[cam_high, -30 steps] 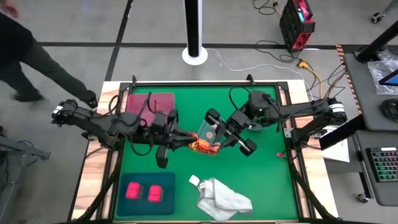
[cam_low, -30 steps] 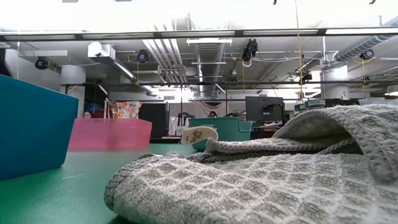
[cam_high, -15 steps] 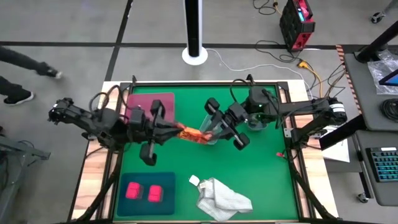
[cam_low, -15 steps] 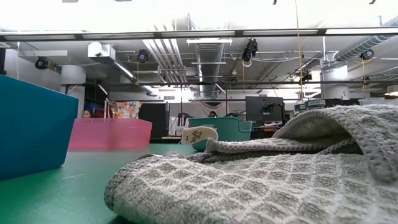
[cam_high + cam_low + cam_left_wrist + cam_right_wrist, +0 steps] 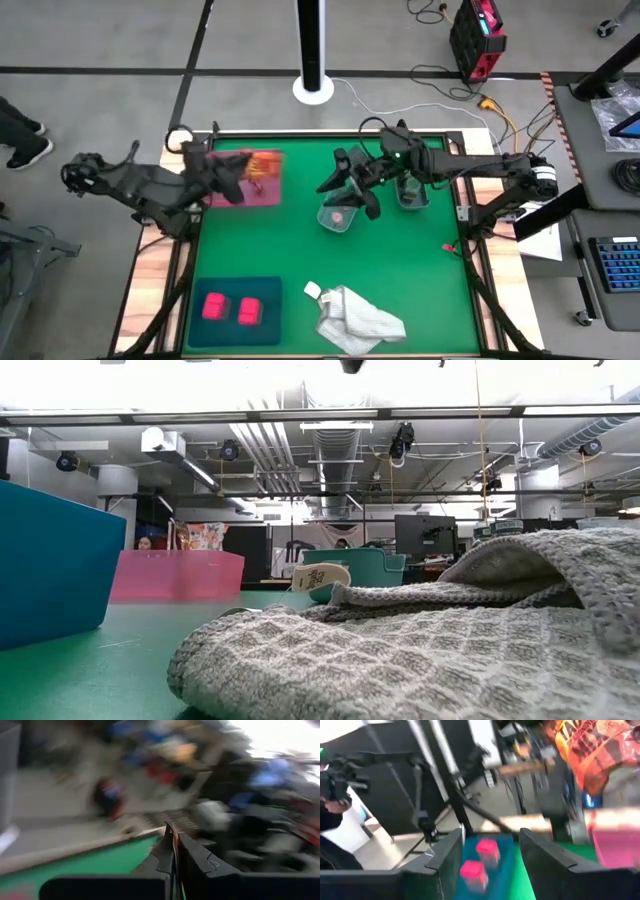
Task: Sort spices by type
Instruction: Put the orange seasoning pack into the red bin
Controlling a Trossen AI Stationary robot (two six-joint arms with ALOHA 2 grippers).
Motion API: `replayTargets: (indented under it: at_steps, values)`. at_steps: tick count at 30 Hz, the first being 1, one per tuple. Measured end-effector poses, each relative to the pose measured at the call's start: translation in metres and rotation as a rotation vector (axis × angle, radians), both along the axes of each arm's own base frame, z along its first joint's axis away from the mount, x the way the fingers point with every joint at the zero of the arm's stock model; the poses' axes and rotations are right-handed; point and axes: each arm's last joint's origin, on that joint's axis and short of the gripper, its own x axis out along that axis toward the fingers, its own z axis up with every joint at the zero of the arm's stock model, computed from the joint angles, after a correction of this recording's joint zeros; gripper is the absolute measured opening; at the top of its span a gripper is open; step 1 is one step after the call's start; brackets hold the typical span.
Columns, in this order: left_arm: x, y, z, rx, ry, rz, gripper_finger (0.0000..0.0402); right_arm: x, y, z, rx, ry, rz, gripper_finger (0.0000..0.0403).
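While the left gripper [image 5: 243,172] pinches a brown foil sachet [image 5: 262,166] over the pink tray [image 5: 266,191], the right gripper [image 5: 340,188] hangs with fingers spread above a clear tub [image 5: 337,216]. Two pink blocks [image 5: 231,308] sit in the teal tray [image 5: 268,318].

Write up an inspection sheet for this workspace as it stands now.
Surface: green mat on a wood-edged table.
Job's things: two bright pink blocks on the teal flat tray; an orange-brown foil sachet held over the pink flat tray.
Clutter: white-grey waffle cloth at the near edge; clear plastic tub mid-table; bluish tub beside it.
End effectors: left end effector shut on the sachet above the pink tray; right end effector open, by the clear tub.
Cables: white and orange cables on the floor behind the table.
Surroundings: white pole base, red case, a person's shoe at left.
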Motion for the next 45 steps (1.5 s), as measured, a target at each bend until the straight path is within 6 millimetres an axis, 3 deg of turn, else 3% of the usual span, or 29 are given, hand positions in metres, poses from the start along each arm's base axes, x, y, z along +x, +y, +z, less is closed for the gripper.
replayTargets:
  at_steps: [5, 9, 13, 20, 31, 36, 45]
  values:
    - [-0.033, 0.024, -0.035, -0.358, 0.165, 0.223, 0.0000, -0.005, -0.010, -0.012, 0.060, 0.166, -0.036, 0.0181]
    - [-0.039, 0.035, -0.044, -0.553, 0.341, 0.391, 0.0000, -0.005, -0.010, -0.013, 0.039, 0.164, -0.031, 0.0170]
    - [-0.024, 0.055, -0.049, -0.564, 0.442, 0.435, 0.0000, -0.005, -0.010, -0.012, 0.010, 0.146, -0.028, 0.0161]
    - [-0.016, 0.103, -0.068, -0.602, 0.704, 0.525, 0.0000, -0.005, -0.010, -0.012, 0.005, 0.138, -0.028, 0.0147]
    - [-0.020, 0.150, -0.087, -0.579, 0.800, 0.563, 0.0000, -0.005, -0.010, -0.012, 0.005, 0.137, -0.028, 0.0130]
    - [-0.014, 0.159, -0.116, -0.609, 0.813, 0.551, 0.0000, -0.005, -0.010, -0.012, 0.005, 0.138, -0.028, 0.0122]
    - [-0.015, 0.157, -0.182, -0.711, 0.879, 0.550, 0.0000, -0.005, -0.010, -0.012, 0.006, 0.143, -0.027, 0.0108]
